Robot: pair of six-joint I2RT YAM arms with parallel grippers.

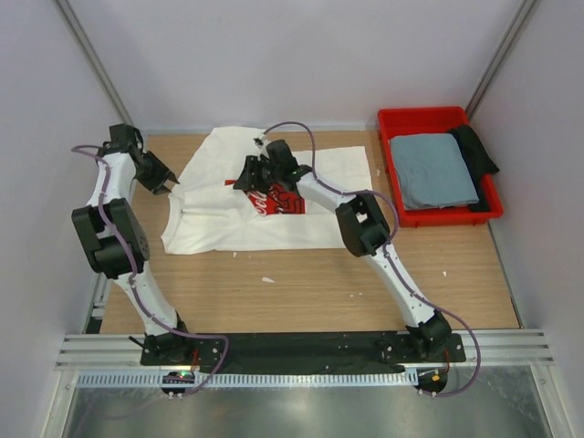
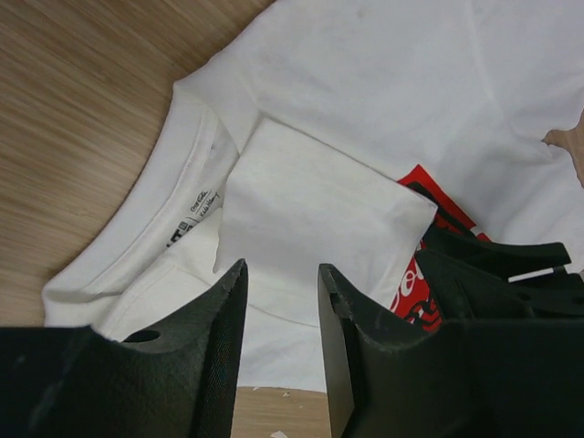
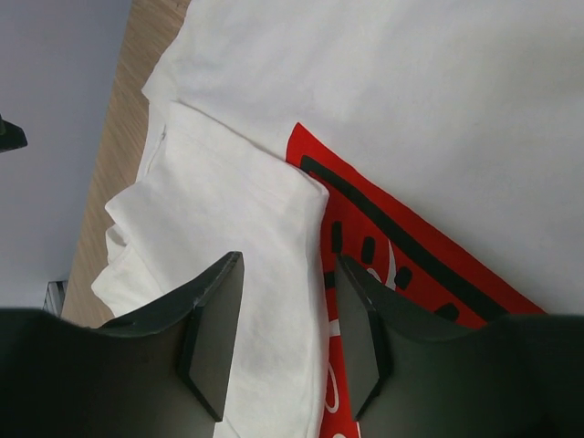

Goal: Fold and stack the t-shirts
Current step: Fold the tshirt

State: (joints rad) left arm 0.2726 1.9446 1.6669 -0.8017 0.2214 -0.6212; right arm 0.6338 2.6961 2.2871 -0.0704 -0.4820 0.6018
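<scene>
The white t-shirt point(image 1: 310, 178) lies spread on the wooden table, its red print point(image 1: 281, 203) facing up. One sleeve point(image 3: 228, 201) is folded inward and its edge touches the print point(image 3: 411, 255). My right gripper point(image 1: 243, 179) hovers open over that folded sleeve, nothing between its fingers point(image 3: 287, 265). At the shirt's left edge near the collar point(image 2: 178, 214), my left gripper point(image 1: 172, 184) is open and holds nothing point(image 2: 281, 274). The grey-blue t-shirt point(image 1: 432, 169) lies folded in the red bin point(image 1: 422, 119).
The bin stands at the back right and a black cloth point(image 1: 476, 149) lies along its right side. Grey walls close in the table on the left, back and right. Bare wood point(image 1: 301, 292) runs between the shirt and the arm bases, with small white scraps point(image 1: 267, 278) on it.
</scene>
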